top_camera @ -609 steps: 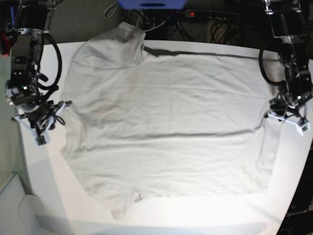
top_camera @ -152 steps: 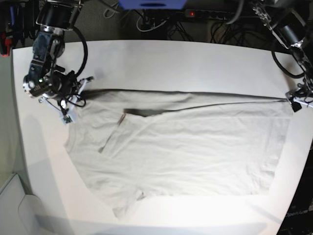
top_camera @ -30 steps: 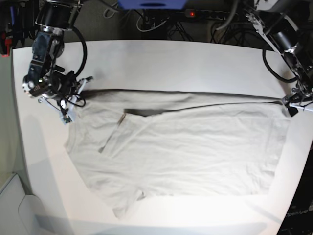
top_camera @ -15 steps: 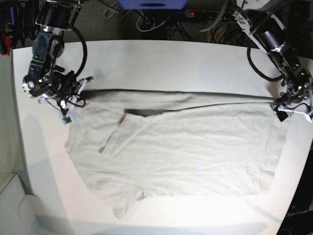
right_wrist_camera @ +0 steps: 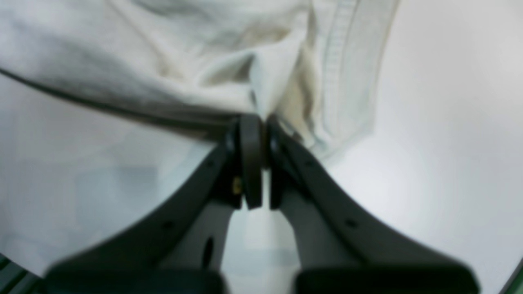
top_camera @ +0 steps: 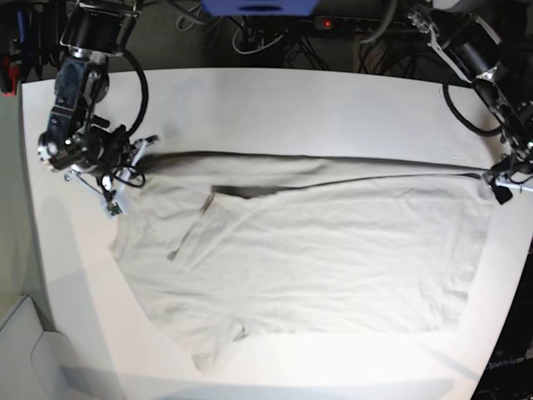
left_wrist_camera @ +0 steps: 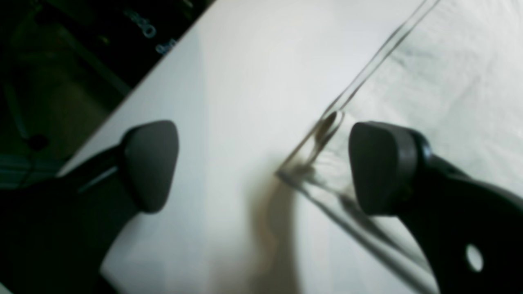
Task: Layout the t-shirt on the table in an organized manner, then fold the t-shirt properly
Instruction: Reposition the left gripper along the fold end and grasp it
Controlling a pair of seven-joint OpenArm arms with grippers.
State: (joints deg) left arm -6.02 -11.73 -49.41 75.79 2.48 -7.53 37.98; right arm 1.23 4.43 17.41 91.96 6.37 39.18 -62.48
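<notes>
The light grey t-shirt (top_camera: pixel 316 250) lies on the white table (top_camera: pixel 291 108) with its far half folded down over the near half, one sleeve (top_camera: pixel 212 342) sticking out at the near left. My right gripper (top_camera: pixel 111 202) is at the shirt's left end, shut on a bunched fold of the t-shirt (right_wrist_camera: pixel 163 61); the wrist view shows the right gripper (right_wrist_camera: pixel 259 122) pinching the cloth just above the table (right_wrist_camera: pixel 429 122). My left gripper (top_camera: pixel 502 188) hovers at the shirt's far right corner. In its wrist view the left gripper (left_wrist_camera: pixel 265 163) stands wide open, with the t-shirt corner (left_wrist_camera: pixel 327 163) between its fingers, untouched.
A power strip (top_camera: pixel 350 25) with a red light and tangled cables lie behind the table's far edge. The table's right edge (top_camera: pixel 520 250) runs close beside the left gripper. A pale object (top_camera: pixel 25 350) sits off the table at the near left.
The left gripper swung inward over the shirt's right corner, then back out toward the table edge, still open. The right gripper shifted slightly down-left, keeping its hold on the cloth.
</notes>
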